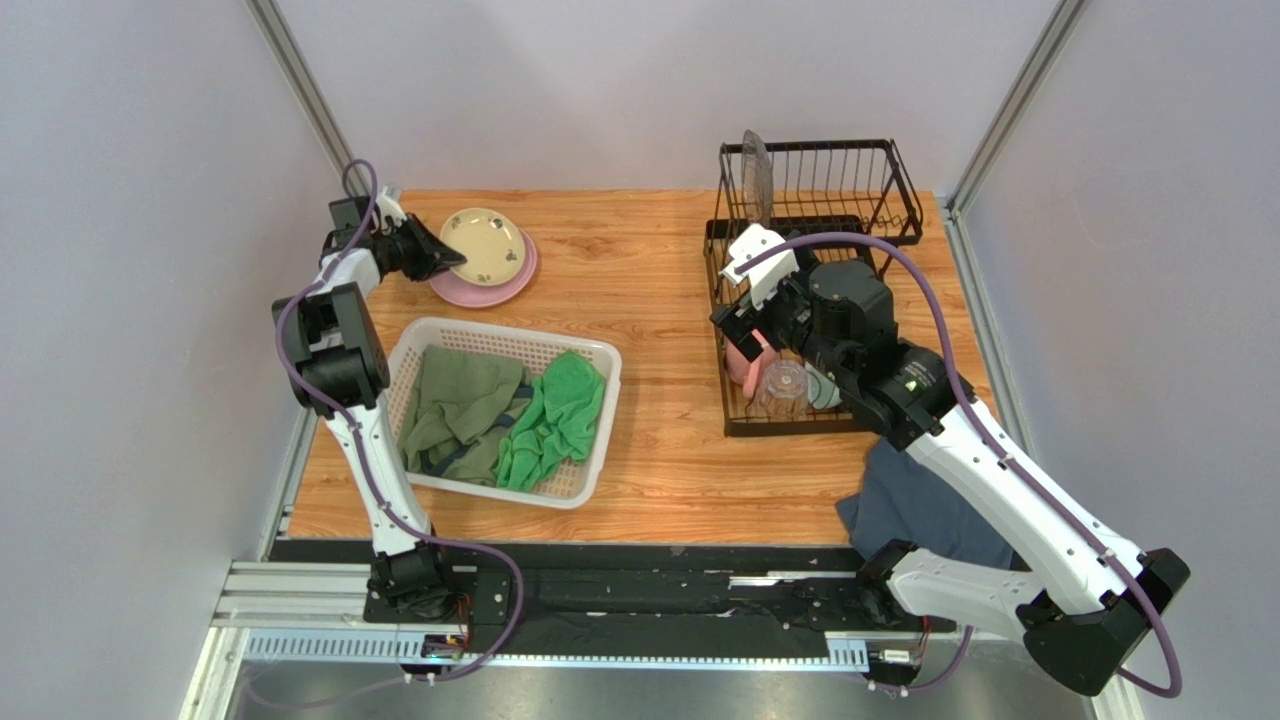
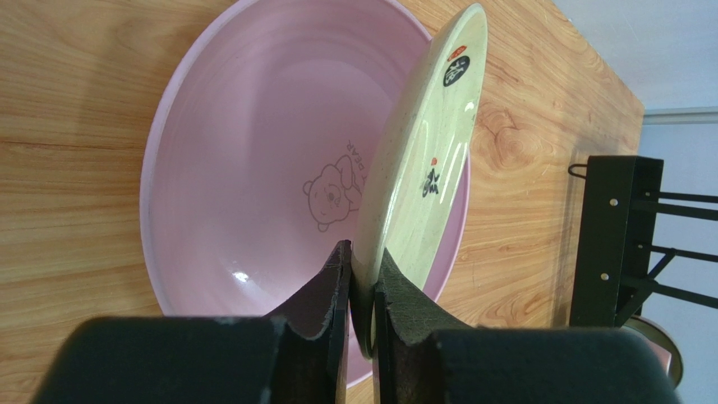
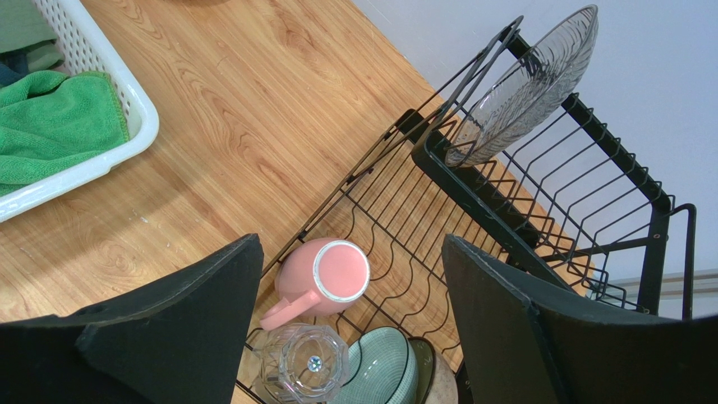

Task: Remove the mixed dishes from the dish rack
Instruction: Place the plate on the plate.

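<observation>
My left gripper [image 1: 446,255] is shut on the near rim of the cream plate [image 1: 484,237], held tilted over the large pink plate [image 1: 508,282] that lies on the table at the far left. The wrist view shows my left gripper [image 2: 362,269] pinching the cream plate [image 2: 430,151] above the pink plate [image 2: 253,151]. My right gripper [image 1: 747,323] is open above the black dish rack [image 1: 718,270]. Below the right gripper [image 3: 352,244], on the lower tray [image 3: 396,194], lie the upside-down pink mug [image 3: 324,278], the clear glass cup [image 3: 308,366], the teal bowl [image 3: 379,370] and the brown-olive bowl [image 3: 438,383]. The grey plate [image 3: 522,84] stands in the upper shelf.
A white mesh basket [image 1: 601,353] holding green cloths [image 1: 556,420] sits on the table's near left. A dark blue cloth [image 1: 917,510] lies at the near right edge under the right arm. Grey walls close in both sides.
</observation>
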`<state>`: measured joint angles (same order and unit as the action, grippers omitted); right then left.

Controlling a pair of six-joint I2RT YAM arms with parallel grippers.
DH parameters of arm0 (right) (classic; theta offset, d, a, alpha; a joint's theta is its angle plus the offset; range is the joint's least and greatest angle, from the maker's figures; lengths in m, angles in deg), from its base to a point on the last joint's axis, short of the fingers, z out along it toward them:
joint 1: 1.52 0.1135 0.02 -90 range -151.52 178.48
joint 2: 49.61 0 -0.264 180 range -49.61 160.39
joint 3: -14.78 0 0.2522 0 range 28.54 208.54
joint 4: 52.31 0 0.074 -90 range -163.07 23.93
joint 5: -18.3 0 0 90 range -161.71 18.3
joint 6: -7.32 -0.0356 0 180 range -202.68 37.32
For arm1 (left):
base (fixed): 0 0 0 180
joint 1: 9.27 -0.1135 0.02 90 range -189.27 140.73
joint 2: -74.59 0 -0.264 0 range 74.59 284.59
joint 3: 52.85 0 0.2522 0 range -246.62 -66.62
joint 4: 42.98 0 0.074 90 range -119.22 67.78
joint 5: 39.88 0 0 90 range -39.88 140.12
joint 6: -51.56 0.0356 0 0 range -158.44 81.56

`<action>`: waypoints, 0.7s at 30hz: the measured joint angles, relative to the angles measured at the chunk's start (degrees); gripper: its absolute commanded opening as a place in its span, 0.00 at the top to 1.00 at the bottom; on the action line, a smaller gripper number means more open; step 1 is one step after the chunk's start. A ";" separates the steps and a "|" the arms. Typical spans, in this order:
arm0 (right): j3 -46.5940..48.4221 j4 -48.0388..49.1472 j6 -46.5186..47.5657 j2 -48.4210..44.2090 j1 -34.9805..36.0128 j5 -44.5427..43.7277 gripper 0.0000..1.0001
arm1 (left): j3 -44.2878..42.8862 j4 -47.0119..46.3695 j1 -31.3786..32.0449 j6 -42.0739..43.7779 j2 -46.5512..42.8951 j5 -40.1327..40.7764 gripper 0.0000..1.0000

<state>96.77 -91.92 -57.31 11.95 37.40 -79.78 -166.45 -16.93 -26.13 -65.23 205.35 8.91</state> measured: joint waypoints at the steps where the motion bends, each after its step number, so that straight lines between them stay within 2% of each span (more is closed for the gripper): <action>1: 0.00 0.00 0.00 0.00 0.00 0.00 0.16 | 0.00 0.04 0.00 0.09 0.00 0.00 0.82; 8: 0.00 0.00 0.00 0.02 0.00 -0.02 0.16 | 0.00 0.42 0.00 0.35 0.04 0.26 0.79; 14: 0.00 0.02 0.00 0.02 0.00 -0.17 0.16 | -0.02 1.40 0.00 1.22 0.13 0.85 0.73; 17: -0.04 0.04 0.00 0.02 0.00 -0.39 0.16 | 0.00 2.23 0.00 1.62 0.35 0.87 0.65; 21: -0.07 0.17 0.00 0.02 -0.02 -0.68 0.16 | -0.02 3.19 0.00 2.29 0.59 1.09 0.50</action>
<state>96.70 -91.74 -57.31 11.97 37.37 -80.46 -166.47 -13.74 -26.13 -62.93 205.94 10.00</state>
